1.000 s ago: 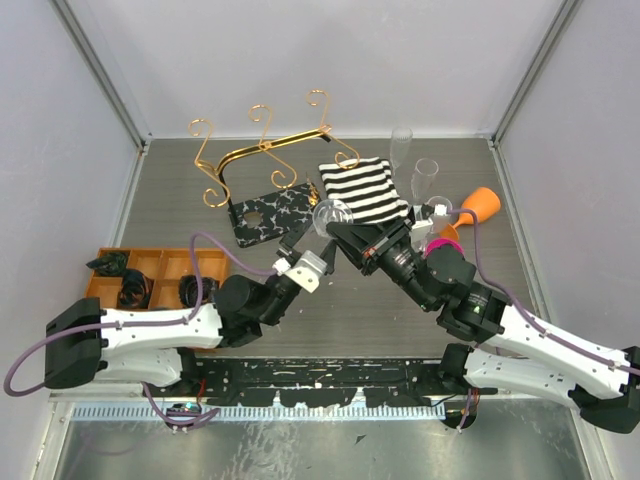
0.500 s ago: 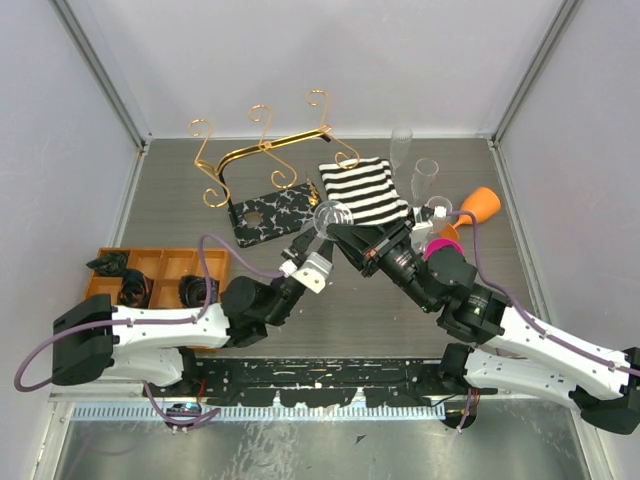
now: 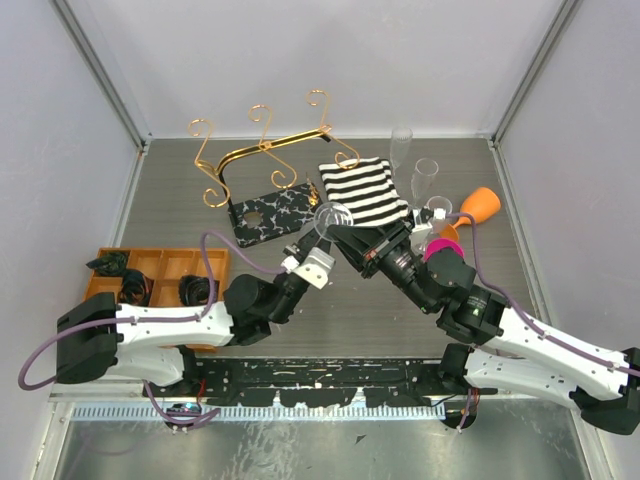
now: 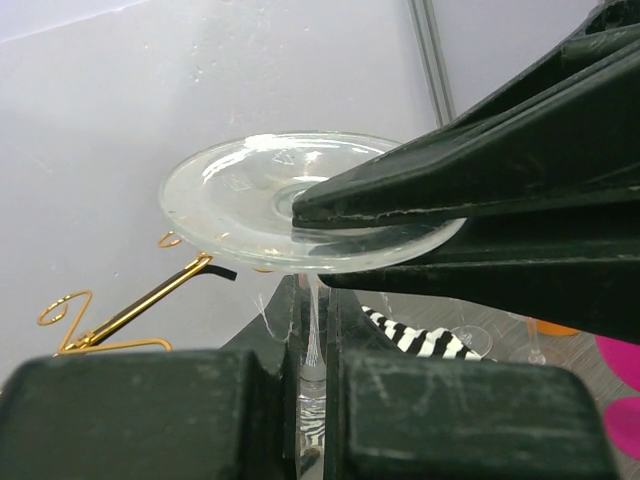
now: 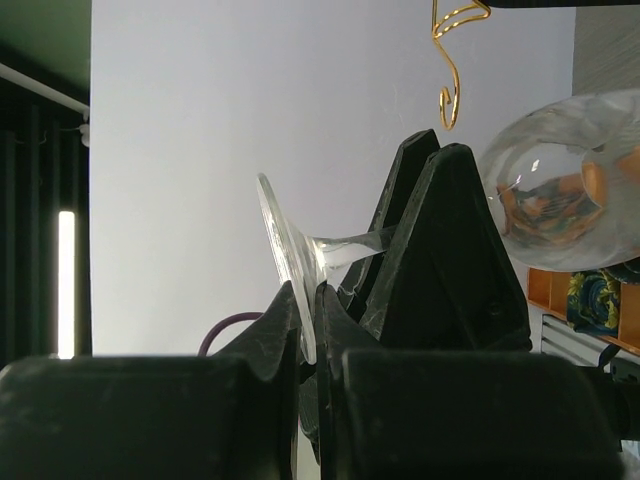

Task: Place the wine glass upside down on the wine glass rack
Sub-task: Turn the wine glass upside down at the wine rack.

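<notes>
The clear wine glass [image 3: 332, 213] hangs in the air upside down, foot up, over the table's middle. My left gripper [image 3: 320, 240] is shut on its stem [image 4: 314, 320], just under the round foot [image 4: 240, 195]. My right gripper [image 3: 337, 230] is shut on the rim of the foot [image 5: 292, 270]. The bowl [image 5: 570, 185] shows at the right of the right wrist view. The wine glass rack's gold wire [image 3: 265, 150] with curled hooks stands on its black marbled base [image 3: 275, 215], behind and left of the glass. The gold wire also shows in the left wrist view [image 4: 130, 315].
A black-and-white striped cloth [image 3: 365, 190] lies right of the rack base. Three more clear glasses [image 3: 402, 150] [image 3: 426, 178] stand at the back right by an orange cup [image 3: 480, 205] and a pink object [image 3: 440, 245]. An orange tray [image 3: 160, 262] with black items sits at the left.
My left arm has barely moved, but its gripper has closed on the glass stem. The glass and my right gripper have hardly moved.
</notes>
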